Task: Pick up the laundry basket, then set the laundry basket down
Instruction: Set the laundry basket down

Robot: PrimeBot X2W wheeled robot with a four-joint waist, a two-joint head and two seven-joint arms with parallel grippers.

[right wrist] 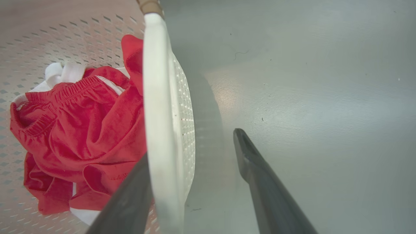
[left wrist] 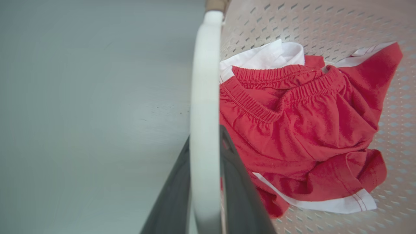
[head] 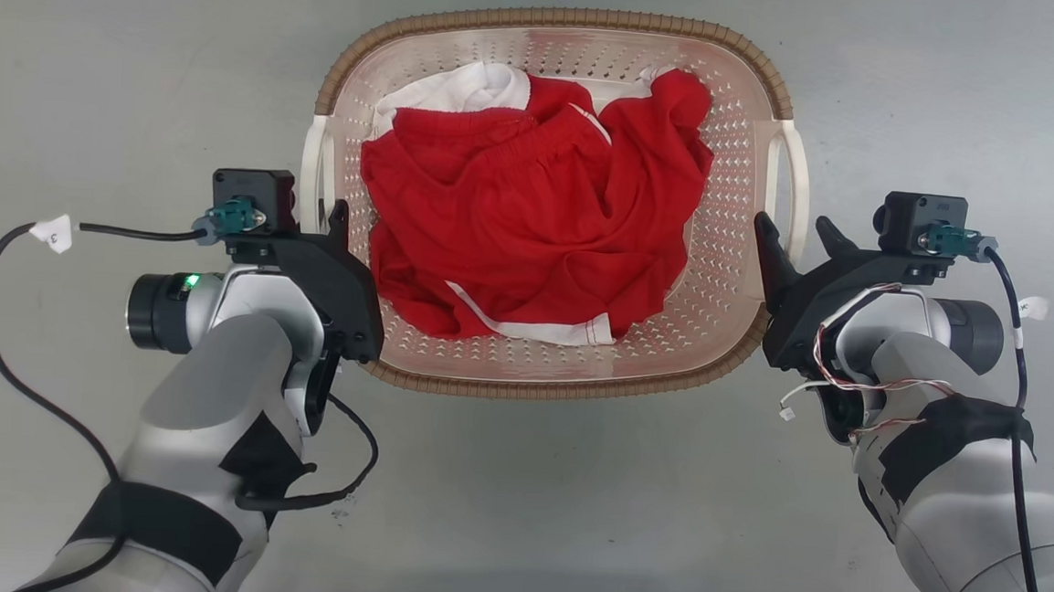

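Grey floor [head: 139, 53], smooth, is running under everything. Laundry basket [head: 553, 16] is sitting upper centre of the head view, apparently on the floor. Its long axis is running left to right across the frame, with a white handle at each short end. Red and white clothes [head: 531, 223] are lying heaped inside.

Left gripper [head: 337, 229] is meeting the left handle [left wrist: 204, 97]; in the left wrist view both fingers are still close on either side of the bar, but it is opening. Right gripper [head: 794, 228] is standing spread at the right handle [right wrist: 159, 97], one finger tucked inside the bar, the other apart, out over floor. Each bar is running up-frame, in line with the fingers.

Judgement: the lift is over and both grippers are opening to release the set-down basket; a one-sided raise would likely be tipping the load.
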